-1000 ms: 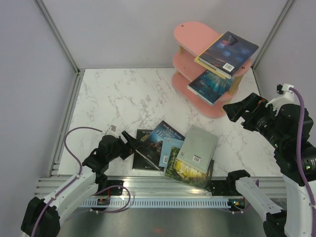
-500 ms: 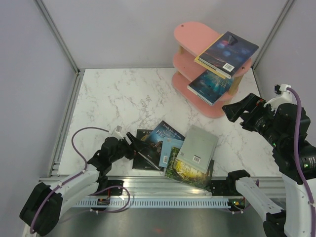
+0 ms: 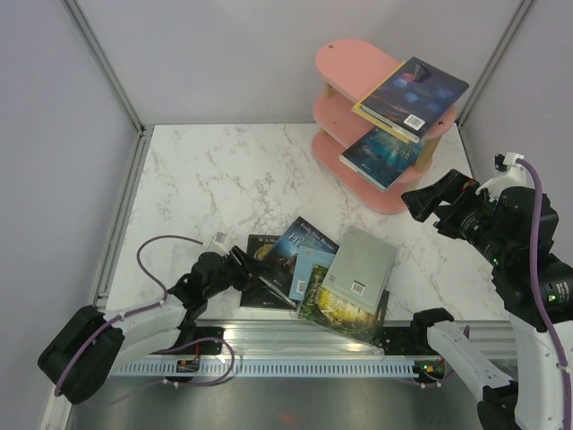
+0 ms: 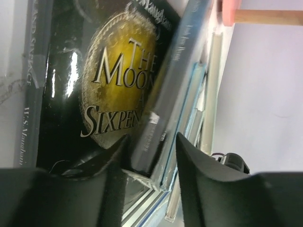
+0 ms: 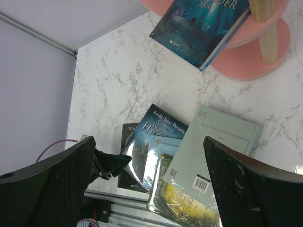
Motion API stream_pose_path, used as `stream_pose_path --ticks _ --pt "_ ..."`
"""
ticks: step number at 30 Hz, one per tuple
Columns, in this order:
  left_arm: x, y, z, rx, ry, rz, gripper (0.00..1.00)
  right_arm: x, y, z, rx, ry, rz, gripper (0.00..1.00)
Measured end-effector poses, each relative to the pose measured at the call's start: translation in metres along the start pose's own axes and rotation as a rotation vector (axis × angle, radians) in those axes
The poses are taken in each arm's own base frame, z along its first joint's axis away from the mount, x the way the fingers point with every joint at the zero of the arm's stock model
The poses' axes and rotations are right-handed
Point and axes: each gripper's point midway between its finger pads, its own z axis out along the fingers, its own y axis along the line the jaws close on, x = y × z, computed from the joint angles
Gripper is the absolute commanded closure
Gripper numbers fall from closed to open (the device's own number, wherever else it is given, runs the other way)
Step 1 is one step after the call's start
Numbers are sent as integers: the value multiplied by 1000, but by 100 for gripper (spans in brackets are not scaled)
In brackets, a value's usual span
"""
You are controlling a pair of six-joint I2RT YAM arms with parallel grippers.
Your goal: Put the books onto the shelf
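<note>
Left gripper (image 4: 152,141) straddles the dark-blue paperback's (image 3: 301,249) edge near the worktop's (image 3: 224,179) front edge, grip unclear; right gripper (image 3: 430,202) gapes wide.

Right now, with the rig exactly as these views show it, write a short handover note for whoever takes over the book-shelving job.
Grippers: left gripper straddles the raised edge of the blue book; whether it pinches cannot be told. The right gripper is open and empty, up near the shelf.
Done: purple-blue book on the top tier, teal book on the middle tier.
Left: blue book, black book, grey book and green-yellow book, piled on the table at the near edge.
</note>
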Motion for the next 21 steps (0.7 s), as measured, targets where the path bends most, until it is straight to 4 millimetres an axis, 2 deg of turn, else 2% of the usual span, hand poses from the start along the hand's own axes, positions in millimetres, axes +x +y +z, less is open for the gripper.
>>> stream_pose_path --ticks 1,2,3,4,7,11,16,18,21 --pt "1 2 2 -6 4 -2 61 0 0 0 1 1 0 2" --pt "4 4 4 -13 12 -3 73 0 0 0 1 1 0 2" --pt "7 5 6 -18 24 -9 91 1 -1 1 2 2 0 2" --pt "9 2 8 -2 30 -14 97 1 -1 0 2 2 0 2" --pt "10 -24 13 103 39 7 98 1 -1 0 2 1 0 2" --pt "10 -25 15 99 45 13 98 0 -1 0 6 -6 0 2" --pt "-1 -53 14 81 38 126 98 -6 1 -6 8 -24 -3 2" --pt "-17 -63 10 65 15 163 98 -13 4 -11 3 -46 -9 2" --pt "-55 -61 0 13 -58 173 98 -22 8 -18 -4 -84 -14 2"
